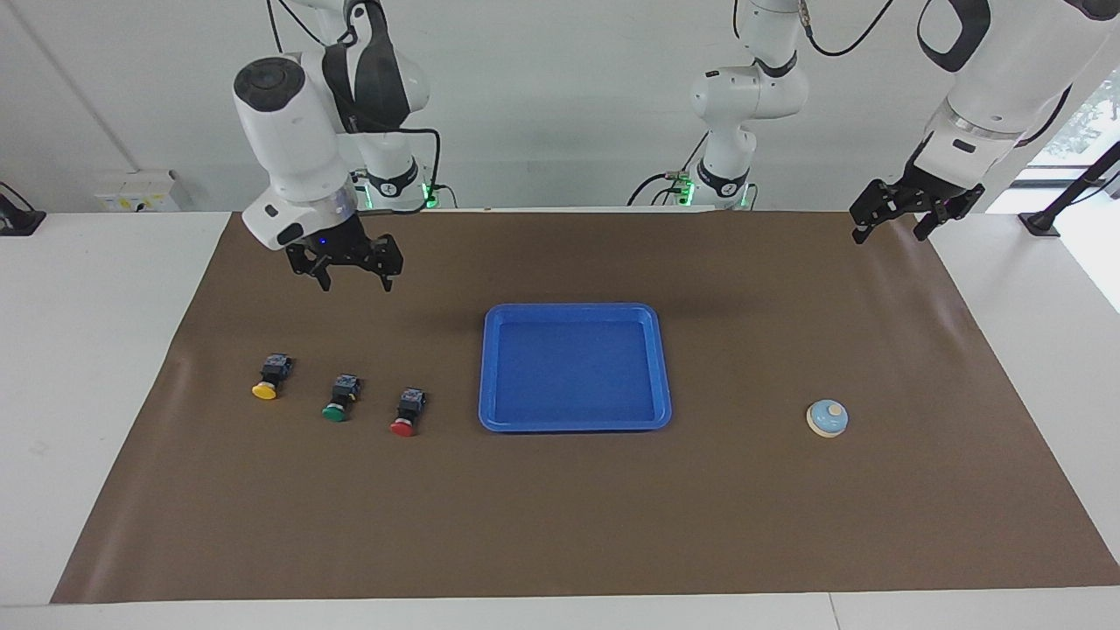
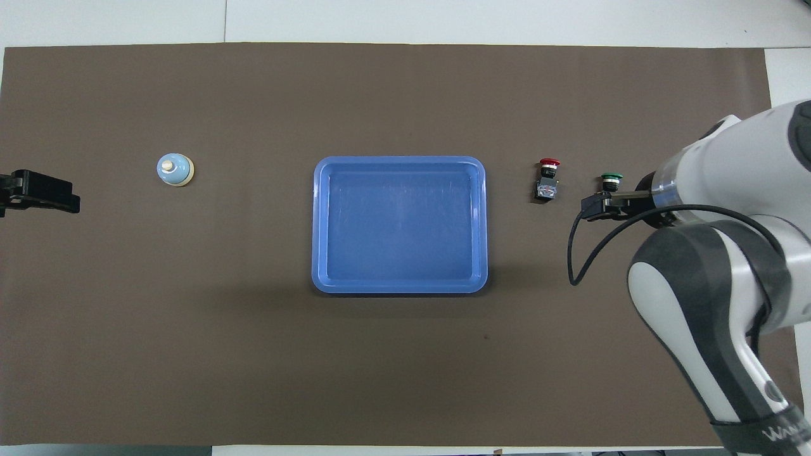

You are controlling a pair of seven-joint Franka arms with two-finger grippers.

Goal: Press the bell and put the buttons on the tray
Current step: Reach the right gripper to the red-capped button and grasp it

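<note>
In the facing view's upper left, the right gripper (image 1: 354,281) hangs in the air with fingers spread and empty, above the brown mat (image 1: 560,525). Below it in the frame lie the yellow button (image 1: 268,378), green button (image 1: 340,398) and red button (image 1: 408,412), untouched, well clear of the fingers. At centre sits the empty blue tray (image 1: 575,424). Lower right stands the bell (image 1: 827,418). At upper right the left gripper (image 1: 888,231) waits, fingers apart, holding nothing, well apart from the bell.
</note>
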